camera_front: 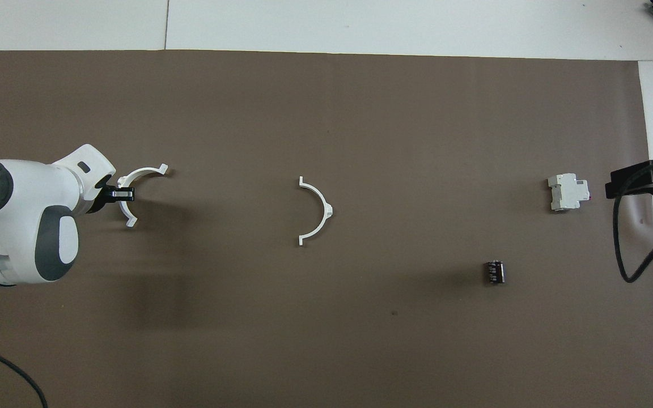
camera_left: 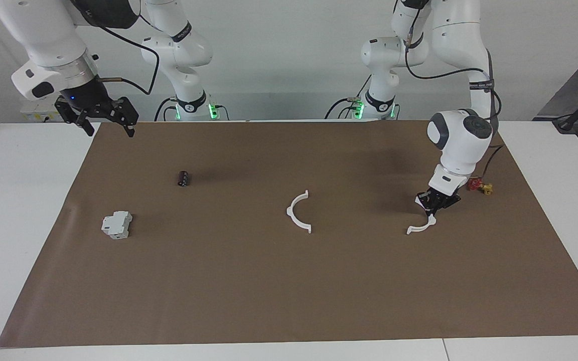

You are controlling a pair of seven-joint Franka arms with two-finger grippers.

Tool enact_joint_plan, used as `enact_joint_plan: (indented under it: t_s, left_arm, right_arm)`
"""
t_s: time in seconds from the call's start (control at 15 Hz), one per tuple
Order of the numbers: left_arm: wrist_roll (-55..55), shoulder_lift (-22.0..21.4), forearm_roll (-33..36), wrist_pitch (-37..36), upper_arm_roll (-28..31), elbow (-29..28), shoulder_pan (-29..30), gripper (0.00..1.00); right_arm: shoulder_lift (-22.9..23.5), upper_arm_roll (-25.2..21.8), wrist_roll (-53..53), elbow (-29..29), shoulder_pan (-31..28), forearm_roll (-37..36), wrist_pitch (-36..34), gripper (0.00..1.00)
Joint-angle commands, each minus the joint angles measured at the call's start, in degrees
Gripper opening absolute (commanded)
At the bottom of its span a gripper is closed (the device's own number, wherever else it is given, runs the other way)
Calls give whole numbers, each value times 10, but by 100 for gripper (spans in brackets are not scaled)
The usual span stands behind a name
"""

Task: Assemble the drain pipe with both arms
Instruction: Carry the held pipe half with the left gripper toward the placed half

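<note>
A white table carries a large brown mat (camera_left: 269,281), and a pale wall stands at the robots' end.

In the facing view, the 2 arms come in from the top. The left gripper (camera_left: 436,201) is low over the mat at about 3 o'clock from the mat's centre, toward the left arm's end. Its fingers are clenched on one white half-ring (camera_left: 422,224), which hangs from them with its free tab at or just above the mat; I cannot tell if it touches. The second half-ring (camera_left: 299,212) lies flat near the centre of the mat, well apart from the first, so the drain pipe is not yet joined. A small red-and-yellow piece (camera_left: 480,187) lies just beside the left wrist, at about 2 o'clock from the gripper. The right gripper (camera_left: 102,118) waits in the air over the mat's corner at 10 o'clock, with its fingers spread and nothing between them. A small dark cylinder (camera_left: 183,178) lies on the mat, and a grey-white box (camera_left: 117,224) is at about 7 o'clock from it.

In the overhead view, the left gripper (camera_front: 122,194) is at 9 o'clock of the mat (camera_front: 326,340) and holds the half-ring (camera_front: 136,182) at its curved back. The second half-ring (camera_front: 316,211) is in the centre. The box (camera_front: 568,192) is at 3 o'clock and the cylinder (camera_front: 495,271) at about 4 o'clock. The right gripper (camera_front: 635,181) shows only partly at the edge.
</note>
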Motion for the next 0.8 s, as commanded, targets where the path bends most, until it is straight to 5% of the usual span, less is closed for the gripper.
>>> enact_joint_plan:
  t_s: [0.0, 0.33, 0.74]
  left_arm:
    - [-103, -2, 7, -71, 7, 63, -53, 0]
    - [-416, -13, 10, -103, 9, 44, -176, 0]
    - [-656, -40, 13, -105, 8, -5, -292, 0]
  right_arm:
    - [-1, 2, -9, 2, -6, 8, -6, 100]
    - [-1, 2, -8, 2, -6, 8, -6, 100]
    - [-1, 2, -8, 2, -6, 8, -6, 100]
